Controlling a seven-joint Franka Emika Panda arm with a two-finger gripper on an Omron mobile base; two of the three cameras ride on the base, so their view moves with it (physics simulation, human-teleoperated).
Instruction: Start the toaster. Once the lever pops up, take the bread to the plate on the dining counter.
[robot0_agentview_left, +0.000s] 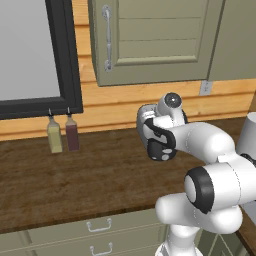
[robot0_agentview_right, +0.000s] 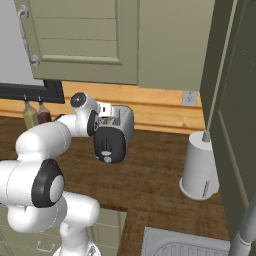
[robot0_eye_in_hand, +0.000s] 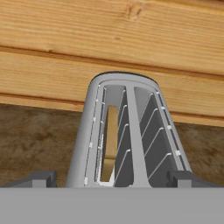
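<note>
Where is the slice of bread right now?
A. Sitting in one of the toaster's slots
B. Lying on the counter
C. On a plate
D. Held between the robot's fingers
A: in the hand view, the bread stands inside the left slot of the toaster.

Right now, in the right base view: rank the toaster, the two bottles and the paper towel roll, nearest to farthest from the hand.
1. Toaster: directly under the open hand, mid-counter.
2. Two bottles: off to the left against the wood wall, below the black frame; side by side, too close to split.
3. Paper towel roll: farthest, on the right beside the tall cabinet.
</note>
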